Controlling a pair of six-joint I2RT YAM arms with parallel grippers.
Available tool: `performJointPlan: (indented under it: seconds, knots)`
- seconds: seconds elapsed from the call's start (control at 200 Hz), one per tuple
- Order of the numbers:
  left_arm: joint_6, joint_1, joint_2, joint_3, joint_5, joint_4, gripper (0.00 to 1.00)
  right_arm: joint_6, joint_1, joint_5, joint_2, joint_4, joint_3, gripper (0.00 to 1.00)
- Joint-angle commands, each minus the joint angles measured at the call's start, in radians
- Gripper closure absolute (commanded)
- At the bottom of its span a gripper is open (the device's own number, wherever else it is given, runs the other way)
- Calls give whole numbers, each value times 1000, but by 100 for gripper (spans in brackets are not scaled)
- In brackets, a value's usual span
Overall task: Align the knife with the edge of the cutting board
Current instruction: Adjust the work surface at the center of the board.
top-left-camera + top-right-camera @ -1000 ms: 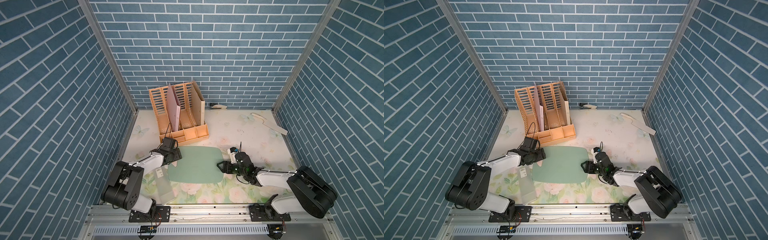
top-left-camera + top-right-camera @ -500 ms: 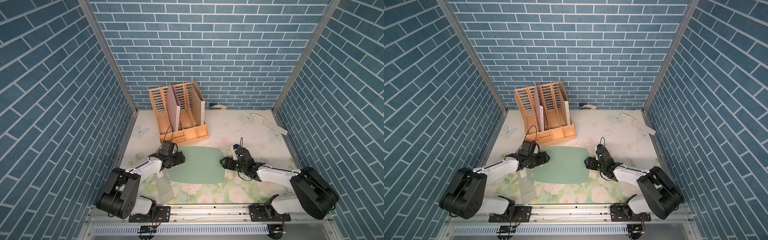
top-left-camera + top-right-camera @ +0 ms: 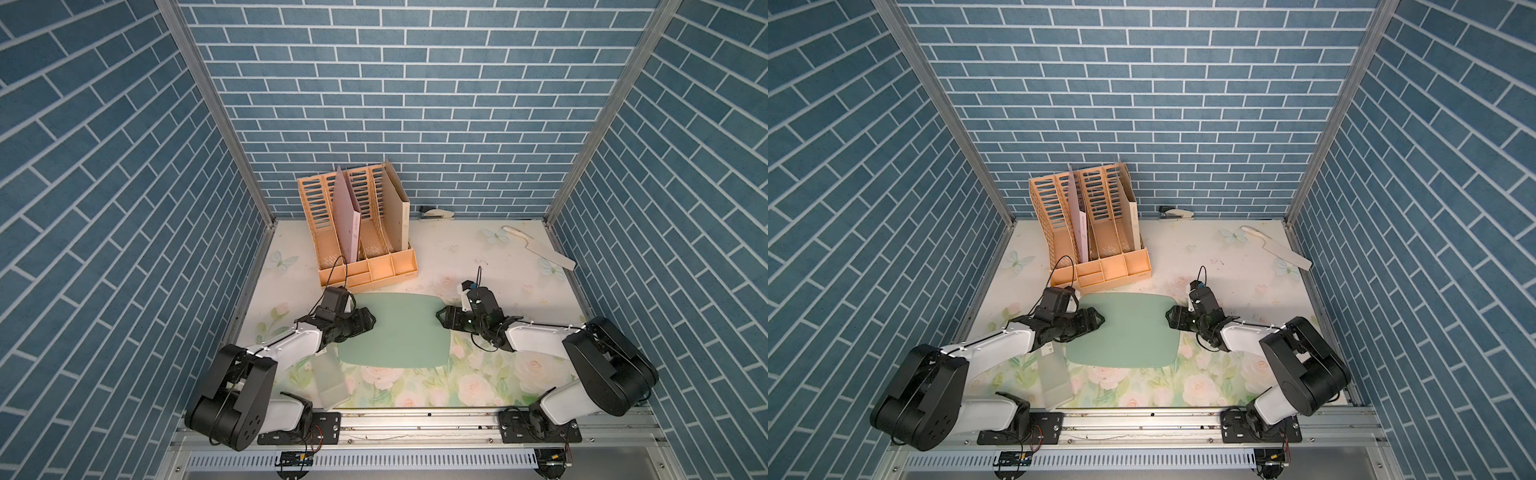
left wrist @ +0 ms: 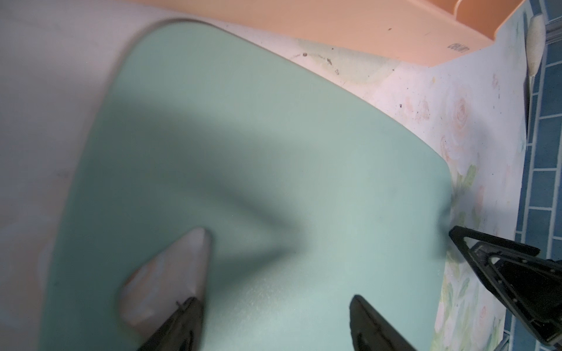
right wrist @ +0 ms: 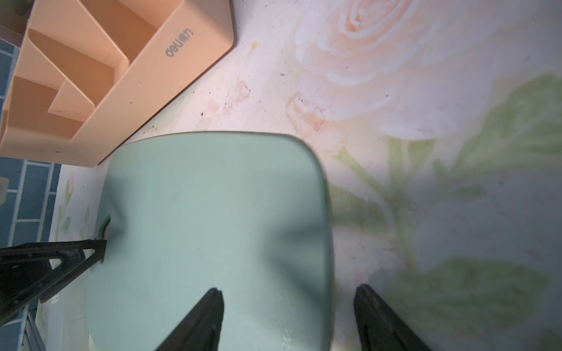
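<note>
1. The left gripper [image 4: 273, 299] has its jaws spread and pinches nothing. At the bottom of its wrist view, two black fingertips reach over the mint-green, rounded-rectangle plastic cutting board [image 4: 273, 167]. One tip is just beside the small white triangular hole [image 4: 170, 273].
2. The right gripper [image 5: 288, 288] is also spread and empty. At the bottom of its wrist view, one finger is over the board's end and the other over the floral tablecloth [image 5: 425, 91], so it straddles the short edge. I cannot tell whether any tip presses on the board.
3. In both top views the grippers face each other across the board at centre frame, one at each short end.
4. An orange slotted plastic file organiser [image 3: 361, 232] stands just above the board in frame, with a narrow strip of cloth between them. A translucent rectangular sleeve [image 3: 330, 380] lies at the board's lower left, beside the left arm.
5. The cream-white cleaver-style knife [image 3: 540, 251], with a broad blade and curved handle, lies at the upper right of the table near the wall. It is well apart from the board and both grippers, and slanted to the board's edges.
6. As I judge it, the task is barely begun. The knife lies untouched, and it has yet to be grasped, carried over and laid parallel along a board edge.
</note>
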Motion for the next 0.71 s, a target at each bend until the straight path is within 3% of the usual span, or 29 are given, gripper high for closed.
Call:
performJointPlan:
  seconds: [0.0, 0.17, 0.7]
  knots:
    - [26, -6, -10, 40, -60, -68, 20, -8, -4, -11, 44, -89, -20, 28]
    - [-8, -19, 49, 28, -7, 9, 22, -10, -15, -5, 34, -88, -33, 28]
    - [-86, -141, 47, -4, -45, 64, 22, -39, -85, -60, 58, -83, -42, 28]
